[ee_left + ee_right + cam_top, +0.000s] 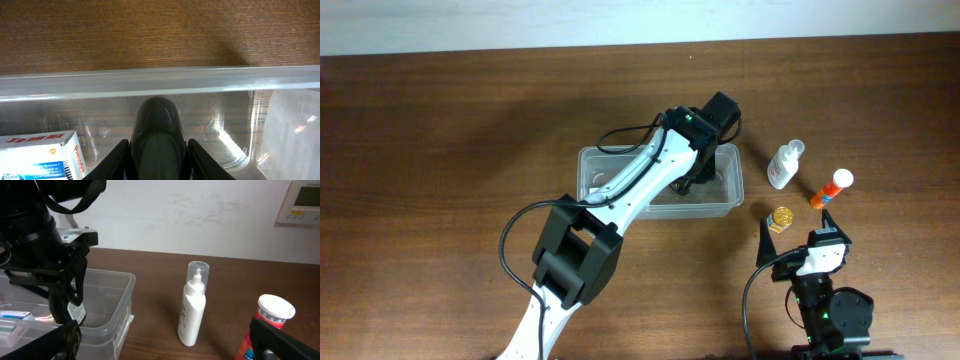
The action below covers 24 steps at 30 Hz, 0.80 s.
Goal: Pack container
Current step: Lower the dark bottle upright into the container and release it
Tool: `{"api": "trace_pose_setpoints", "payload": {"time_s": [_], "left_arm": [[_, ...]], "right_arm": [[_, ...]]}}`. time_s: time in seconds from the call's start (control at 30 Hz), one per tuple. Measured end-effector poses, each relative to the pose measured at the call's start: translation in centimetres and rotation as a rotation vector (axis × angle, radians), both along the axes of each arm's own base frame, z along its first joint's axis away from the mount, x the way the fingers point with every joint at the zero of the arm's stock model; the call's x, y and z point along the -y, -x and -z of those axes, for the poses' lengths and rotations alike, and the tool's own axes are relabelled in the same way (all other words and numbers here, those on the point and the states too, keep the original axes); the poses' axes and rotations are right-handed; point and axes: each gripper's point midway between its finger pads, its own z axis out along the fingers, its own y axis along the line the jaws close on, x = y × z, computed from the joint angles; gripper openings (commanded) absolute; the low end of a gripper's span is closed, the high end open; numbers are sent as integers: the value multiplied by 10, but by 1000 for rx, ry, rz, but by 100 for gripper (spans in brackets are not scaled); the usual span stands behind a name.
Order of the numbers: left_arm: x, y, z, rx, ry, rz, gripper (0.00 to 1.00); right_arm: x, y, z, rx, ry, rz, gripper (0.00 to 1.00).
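right fingers [766,238] are nearest, at the near right of the counter [440,150], spread wide with nothing gripped. small gold item [781,217] sits between the two tips, closer to the left one; cannot tell if it touches.

beyond them are an orange tube [828,189] with a white cap and a white spray bottle [782,166] with a clear cap. both stand upright in the right wrist view, near each other but apart. spray bottle is just off the container's right short wall, with a strip of counter between.

container [588,172] is mid-counter, long sides running left-right. clear translucent plastic tub, rectangular, rounded corners, thick rim. wood grain shows through the walls and floor. left arm comes in from the near left, crosses the near rim and hides much of the middle.

left fingers [116,161] are down inside the right half, narrowed onto a dark bottle [159,132], one finger on each side of it. cannot tell if the bottle rests on the floor. in the left wrist view the far long rim runs straight across just ahead of the bottle. white box [42,155] with blue print lies inside, left of the bottle, small gap between. tub floor to the right of the bottle is open up to the right wall.

bare wood lies left of the container and on its far side, up to the counter's back edge. pale wall [200,210] beyond.
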Motion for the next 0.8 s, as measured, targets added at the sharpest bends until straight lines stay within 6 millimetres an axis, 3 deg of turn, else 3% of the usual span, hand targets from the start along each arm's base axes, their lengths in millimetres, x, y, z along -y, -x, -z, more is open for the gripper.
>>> {"api": "trace_pose_setpoints", "payload": {"time_s": [0.8], "left_arm": [[0,0,0,-1,2,-8,57]], "right_arm": [[0,0,0,0,0,0,98]]}}
